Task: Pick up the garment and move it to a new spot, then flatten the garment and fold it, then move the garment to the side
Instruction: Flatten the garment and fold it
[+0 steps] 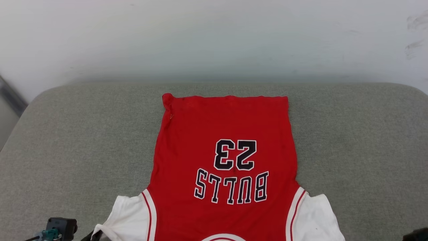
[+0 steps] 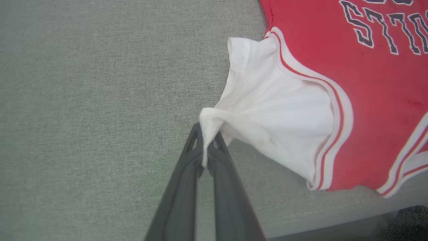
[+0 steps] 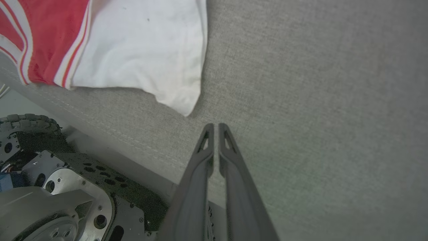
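On the grey cushion [image 1: 83, 134], left pincer [image 2: 208, 135] grips the garment [image 1: 224, 120]; right pincer [image 3: 213, 129] sits closed.

1. This is a plain indoor room, seemingly a robot test space with home-style furniture. Whether it is a lab or a home cannot be told.
2. The work lies on a wide grey fabric cushion [image 1: 83, 134] with rounded corners, like a sofa seat or a bed. A stitched seam [image 3: 110, 130] runs along its near edge.
3. Behind it stands a bare white wall [image 1: 214, 40] with dark scuffs [image 1: 414, 36].
4. A shirt [image 1: 224, 124] spread on the cushion suggests a laundry chore.
5. A robot base [image 3: 73, 187] of metal plates with a treaded wheel [image 3: 30, 120] stands just beside the cushion.
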### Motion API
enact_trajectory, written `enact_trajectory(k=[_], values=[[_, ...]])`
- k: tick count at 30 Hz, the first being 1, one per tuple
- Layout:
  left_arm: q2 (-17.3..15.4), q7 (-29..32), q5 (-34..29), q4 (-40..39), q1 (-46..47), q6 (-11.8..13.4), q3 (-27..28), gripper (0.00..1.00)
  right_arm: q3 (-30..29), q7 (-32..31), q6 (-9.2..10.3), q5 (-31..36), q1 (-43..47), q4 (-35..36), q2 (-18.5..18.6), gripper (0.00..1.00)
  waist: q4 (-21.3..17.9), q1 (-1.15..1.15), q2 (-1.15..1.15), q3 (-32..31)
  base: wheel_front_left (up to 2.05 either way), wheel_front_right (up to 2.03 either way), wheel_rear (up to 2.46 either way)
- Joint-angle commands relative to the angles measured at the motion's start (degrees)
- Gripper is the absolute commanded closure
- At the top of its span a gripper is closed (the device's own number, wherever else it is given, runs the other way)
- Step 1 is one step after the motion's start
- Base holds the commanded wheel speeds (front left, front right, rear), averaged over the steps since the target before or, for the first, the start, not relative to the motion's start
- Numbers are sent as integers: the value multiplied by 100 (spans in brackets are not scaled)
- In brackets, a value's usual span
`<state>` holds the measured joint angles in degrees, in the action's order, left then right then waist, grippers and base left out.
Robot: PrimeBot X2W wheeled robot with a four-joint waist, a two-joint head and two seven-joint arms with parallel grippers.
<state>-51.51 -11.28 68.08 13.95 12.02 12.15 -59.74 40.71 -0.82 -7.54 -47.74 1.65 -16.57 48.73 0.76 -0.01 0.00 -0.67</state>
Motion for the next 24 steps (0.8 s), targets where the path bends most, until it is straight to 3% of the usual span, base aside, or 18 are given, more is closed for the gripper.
enact_trajectory(k=[1, 4, 9, 14, 19, 24], values=[[7, -55, 29, -150, 6, 56, 81, 100, -286, -94, 9, 129, 44, 166, -10, 0, 34, 1, 0, 40, 0, 0, 0], [-16, -81, -51, -311, 69, 136, 100, 100, -737, -259, 9, 278, 14, 466, 29, 0, 77, 1, 0, 107, 0, 0, 0], [-32, -110, -236, -615, 243, 302, 140, 100, -2099, -743, 8, 722, -519, 1510, 105, 0, 185, 1, 0, 344, 0, 0, 0], [-40, -87, -545, -812, 557, 399, 132, 100, -2920, -1519, 9, 1133, -1760, 2153, -130, 0, 394, 1, 0, 789, 0, 0, 0], [77, -90, -811, -967, 981, 338, 166, 100, -2858, -2685, 8, 1273, -3412, 1781, -477, 0, 719, 1, 0, 1402, 0, 0, 0], [221, -134, -997, -1040, 1335, 244, 212, 100, -2105, -4160, 9, 1491, -4908, 1143, -591, 0, 1038, 1, 0, 2017, 0, 0, 0]])
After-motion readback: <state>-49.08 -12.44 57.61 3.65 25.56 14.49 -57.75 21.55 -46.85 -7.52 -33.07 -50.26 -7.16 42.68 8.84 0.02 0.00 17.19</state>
